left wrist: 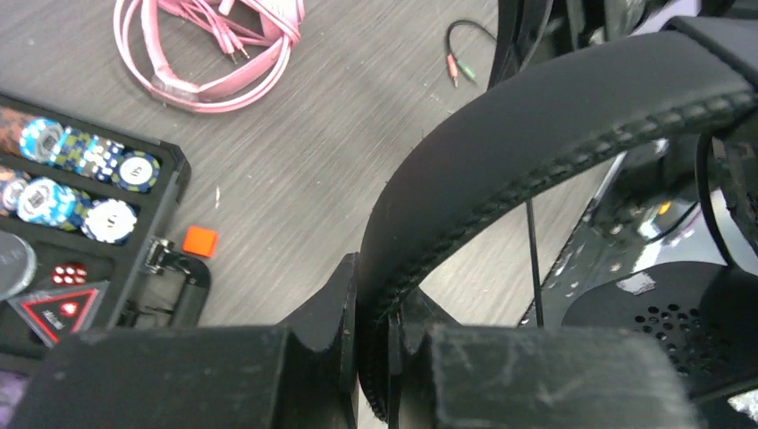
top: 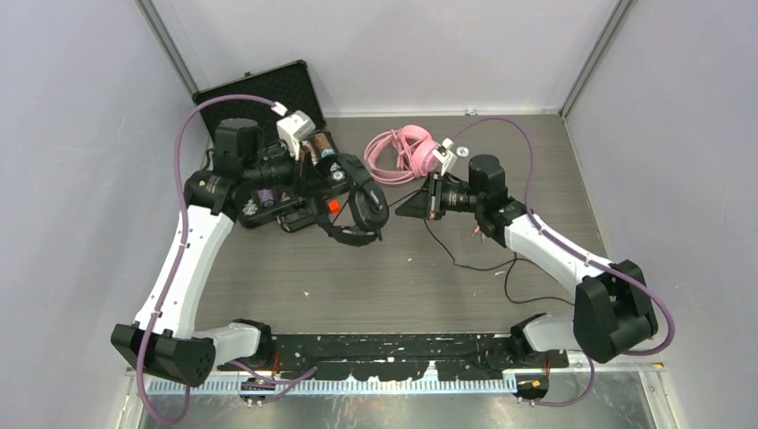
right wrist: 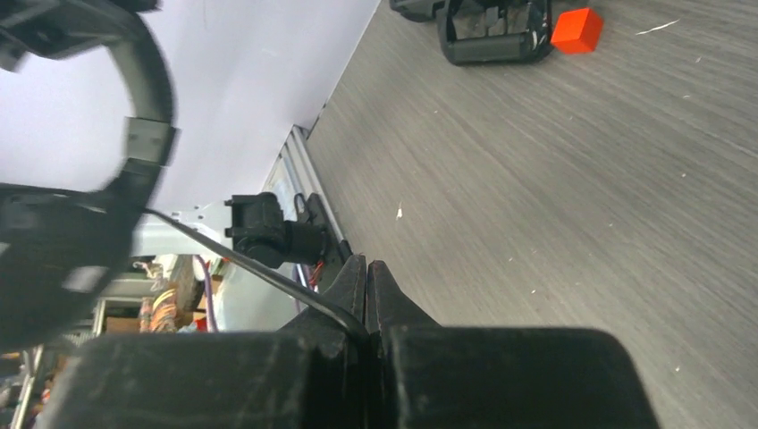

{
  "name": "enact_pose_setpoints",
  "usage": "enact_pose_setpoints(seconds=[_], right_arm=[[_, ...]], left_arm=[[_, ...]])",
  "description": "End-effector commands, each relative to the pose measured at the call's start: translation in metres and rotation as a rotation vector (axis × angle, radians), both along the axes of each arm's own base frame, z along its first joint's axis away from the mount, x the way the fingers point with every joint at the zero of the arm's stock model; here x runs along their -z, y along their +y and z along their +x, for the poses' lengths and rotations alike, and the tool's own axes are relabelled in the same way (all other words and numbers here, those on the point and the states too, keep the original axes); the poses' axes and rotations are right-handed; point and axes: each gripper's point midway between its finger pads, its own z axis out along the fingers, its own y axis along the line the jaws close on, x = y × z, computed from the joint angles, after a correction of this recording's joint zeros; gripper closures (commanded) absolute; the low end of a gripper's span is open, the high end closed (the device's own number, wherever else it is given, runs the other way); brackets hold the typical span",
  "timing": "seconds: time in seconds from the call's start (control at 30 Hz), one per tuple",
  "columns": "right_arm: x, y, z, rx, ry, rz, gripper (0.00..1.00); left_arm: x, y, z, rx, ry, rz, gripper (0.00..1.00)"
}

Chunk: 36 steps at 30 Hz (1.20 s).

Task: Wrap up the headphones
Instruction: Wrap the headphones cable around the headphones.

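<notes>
Because the black headphones [top: 366,211] hung clear of the table between the two arms, their weight rested wholly on the left gripper [left wrist: 371,299], whose jaws were clamped together across the padded headband [left wrist: 536,125]. The right gripper [right wrist: 366,284] was pinched shut on the thin black cable [right wrist: 255,266], which ran taut from an ear cup to the jaws and then trailed in loose loops over the table [top: 375,286] toward the right arm's base.

The headset looked light, a load one arm could carry. Its stitched, matte band seemed slightly soft and grippy, so it was a sound place to hold; the cups probably pivot and would have made a poorer purchase. The cable was the hard part: limp, springy, thin enough to slide through closed jaws, and likely weakest where it enters the cup. I judged that it should be gripped near the cup and led around the band with gentle tension, never jerked. Its twin plugs [left wrist: 456,67] lay free on the table and could snag or whip.

The pink headphones [top: 418,147] lay at the back of the table, touched by neither gripper, with their flat pink cable [left wrist: 206,63] heaped in loops beside them. That glossy shell looked more slippery. An open case of poker chips [left wrist: 80,183] and an orange cube [left wrist: 200,240] sat near the left gripper.
</notes>
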Motion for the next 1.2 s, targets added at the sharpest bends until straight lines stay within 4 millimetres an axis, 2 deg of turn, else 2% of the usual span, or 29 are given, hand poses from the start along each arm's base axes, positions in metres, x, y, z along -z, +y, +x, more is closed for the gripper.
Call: enact_pose_setpoints(seconds=[0.0,0.1,0.3,0.5,0.7,0.93,1.17], right_arm=[[-0.027,-0.017,0.006,0.051,0.029,-0.038,0.99],[-0.041,-0.016,-0.006,0.019,0.049,-0.014,1.0],[-0.06,-0.012,-0.03,-0.063,0.143,0.084,1.0],[-0.079,-0.009,-0.046,-0.106,0.16,0.17,0.98],[-0.086,-0.002,-0.057,-0.165,0.233,0.246,0.99],[-0.101,0.004,-0.066,-0.212,0.279,0.34,0.99],[-0.093,0.015,-0.078,-0.272,0.357,0.357,0.99]], left_arm=[[0.033,0.002,-0.039,0.235,-0.14,0.2,1.0],[0.051,0.01,-0.039,0.239,-0.172,0.283,1.0],[0.07,0.017,-0.041,0.284,-0.22,0.388,1.0],[0.091,0.021,-0.029,0.299,-0.213,0.519,1.0],[0.095,0.022,-0.021,0.296,-0.238,0.592,1.0],[0.103,0.031,-0.005,0.258,-0.262,0.727,1.0],[0.104,0.044,0.009,0.181,-0.271,0.815,1.0]])
